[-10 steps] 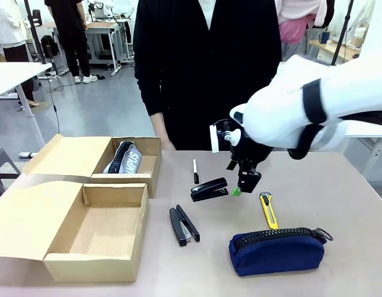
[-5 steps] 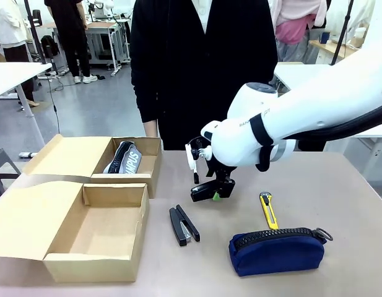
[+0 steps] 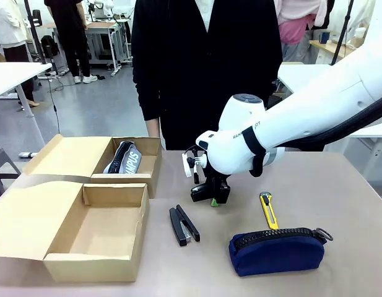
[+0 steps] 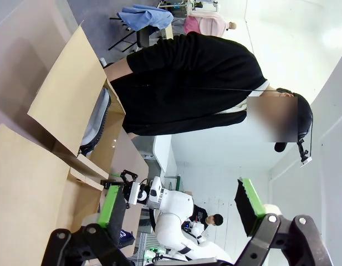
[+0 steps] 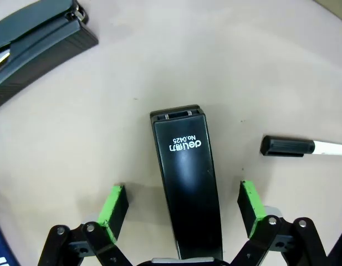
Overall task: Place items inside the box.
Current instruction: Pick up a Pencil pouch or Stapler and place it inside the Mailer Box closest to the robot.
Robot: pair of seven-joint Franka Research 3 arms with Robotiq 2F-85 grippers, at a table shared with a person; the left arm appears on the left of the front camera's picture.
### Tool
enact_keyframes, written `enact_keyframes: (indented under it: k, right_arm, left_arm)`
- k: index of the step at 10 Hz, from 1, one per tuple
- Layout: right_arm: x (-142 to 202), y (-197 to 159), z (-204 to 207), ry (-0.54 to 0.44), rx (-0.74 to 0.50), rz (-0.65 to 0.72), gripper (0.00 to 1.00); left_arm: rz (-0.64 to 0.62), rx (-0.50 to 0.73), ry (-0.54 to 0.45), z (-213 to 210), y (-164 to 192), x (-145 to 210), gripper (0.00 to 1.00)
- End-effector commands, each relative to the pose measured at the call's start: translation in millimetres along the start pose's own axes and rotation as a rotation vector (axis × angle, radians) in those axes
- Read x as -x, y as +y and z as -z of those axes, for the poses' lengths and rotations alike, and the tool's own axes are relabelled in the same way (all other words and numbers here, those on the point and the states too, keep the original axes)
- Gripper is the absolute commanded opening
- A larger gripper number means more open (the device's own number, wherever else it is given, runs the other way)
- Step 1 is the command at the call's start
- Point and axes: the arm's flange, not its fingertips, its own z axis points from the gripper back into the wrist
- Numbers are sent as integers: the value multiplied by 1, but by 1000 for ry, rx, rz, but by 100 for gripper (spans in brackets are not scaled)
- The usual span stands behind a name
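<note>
Standing here watching. The right gripper (image 5: 183, 206) is down at the middle of the table (image 3: 345, 192), straddling one stapler (image 5: 186, 166) lengthwise. Its green pads sit on either side of the body with a visible gap on both, so it's partway open and not holding anything yet. Lining up along the stapler's length makes sense to me, since the narrow sides are the easy thing to pinch.

The marker (image 5: 301, 147) lies just beside that stapler, so I'd guess a sloppy close could nudge it. The other stapler (image 3: 183, 225) is a bit nearer and to the left. The yellow knife (image 3: 267, 209) and the blue pouch (image 3: 276, 249) are off to the right.

The box (image 3: 95, 266) sits at the near left with its lid flipped open and nothing inside, which looks like a clear drop-in spot. The smaller carton (image 3: 155, 168) behind it has a dark pouch (image 3: 122, 158) in it.

The left gripper (image 4: 179, 202) is spread wide, holding nothing and up off the table. The person (image 3: 203, 68) stands at the far side.
</note>
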Motion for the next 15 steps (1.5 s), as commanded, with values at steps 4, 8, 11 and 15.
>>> enact_keyframes:
  k: [4,8,11,15]
  right_arm:
    - [1,-5,-8,17,-37,34,38]
    - [2,-5,-9,1,-49,35,0]
    - [-1,-2,-13,-18,-52,23,0]
    - [-32,33,-44,-27,-52,-12,0]
  left_arm:
    - [17,19,-1,1,1,1,100]
    - [17,19,-1,1,1,1,100]
    - [17,19,-1,1,1,1,100]
    - [17,19,-1,1,1,1,100]
